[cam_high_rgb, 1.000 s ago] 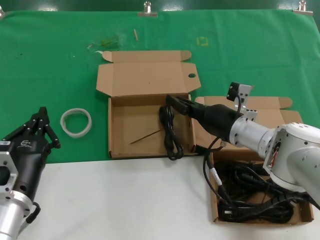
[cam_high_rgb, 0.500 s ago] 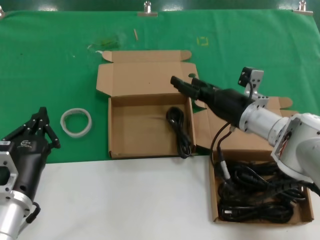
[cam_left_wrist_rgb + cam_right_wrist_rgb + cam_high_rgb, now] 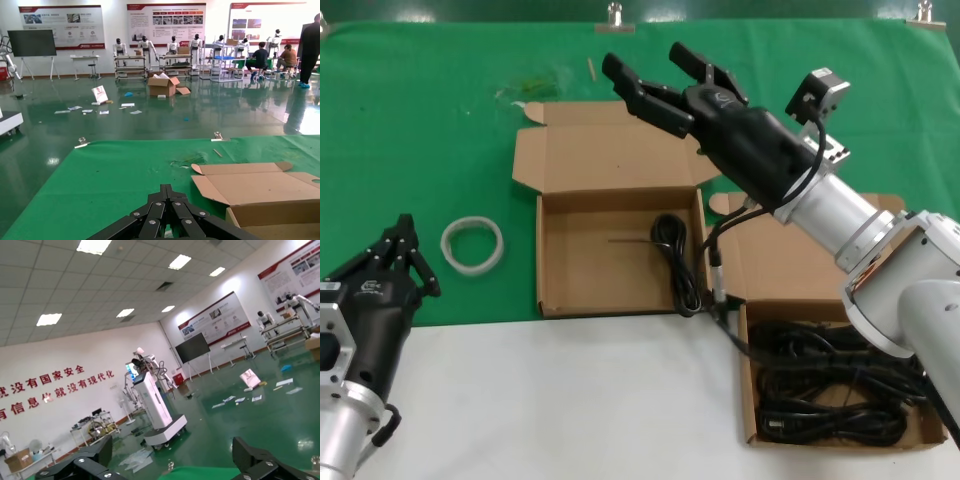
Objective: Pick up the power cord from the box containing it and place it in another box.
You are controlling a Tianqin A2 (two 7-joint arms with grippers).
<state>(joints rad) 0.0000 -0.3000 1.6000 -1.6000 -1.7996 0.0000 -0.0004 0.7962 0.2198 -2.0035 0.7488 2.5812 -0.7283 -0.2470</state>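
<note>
Your right gripper (image 3: 657,72) has lifted well clear since a second ago: then it sat low inside the left box, right at the cord, and now it hangs high over that box's raised lid with its fingers (image 3: 638,95) spread wide and nothing between them. Its wrist view looks out at the hall, both fingers far apart at the frame edges.

The power cord (image 3: 675,258) lies released in the left box (image 3: 552,298), a narrow hank along the right-hand wall, its near end by the front corner. It has shifted toward that wall compared with a second ago. You may notice a thin line on the box floor beside it; I can't tell what that is.

The box containing the heap of cords (image 3: 749,405) sits to the right on the counter (image 3: 570,400), under your right arm.

Your left gripper (image 3: 395,258) stays parked at the lower left, fingers closed together, near a white ring (image 3: 473,244) on the green cloth (image 3: 420,130).
</note>
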